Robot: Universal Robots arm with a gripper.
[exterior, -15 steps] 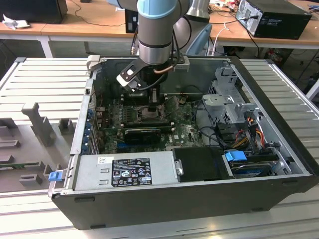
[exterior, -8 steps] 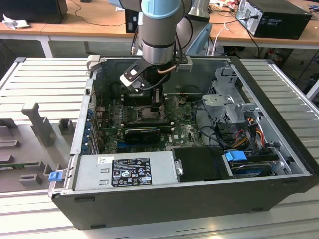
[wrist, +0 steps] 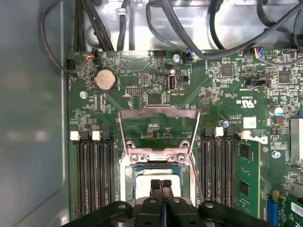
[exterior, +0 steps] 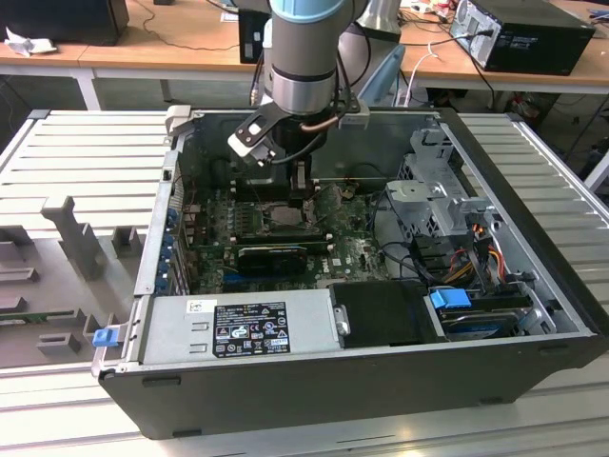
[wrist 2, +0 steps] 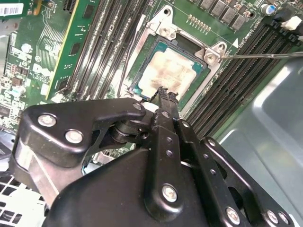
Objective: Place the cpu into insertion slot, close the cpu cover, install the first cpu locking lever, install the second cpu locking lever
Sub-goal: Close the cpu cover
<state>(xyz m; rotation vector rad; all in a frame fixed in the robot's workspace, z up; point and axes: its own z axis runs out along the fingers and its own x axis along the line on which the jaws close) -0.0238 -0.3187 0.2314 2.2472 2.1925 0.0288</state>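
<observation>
In the centre of the exterior view, the black two-fingered tool (exterior: 303,186) hangs inside the open dark-grey computer case (exterior: 314,390). Its fingers are pressed together with nothing between them. The small, flat, square, pale-metal cpu (wrist 2: 173,71) lies in the square, silver-rimmed insertion slot (wrist 2: 160,21), with the tool tips over its near edge. The thin silver-grey frame-shaped cpu cover (wrist: 158,112) is swung open. The chip looks light, stiff and fragile, so it is best held by opposite edges.

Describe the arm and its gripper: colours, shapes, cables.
The arm is a thick silver-grey metal cylinder with a pale blue joint cap and a brownish cable looped at the wrist. The gripper is matte black: flat, jointed linkage fingers studded with silver screw heads, tapering to narrow tips.
</observation>
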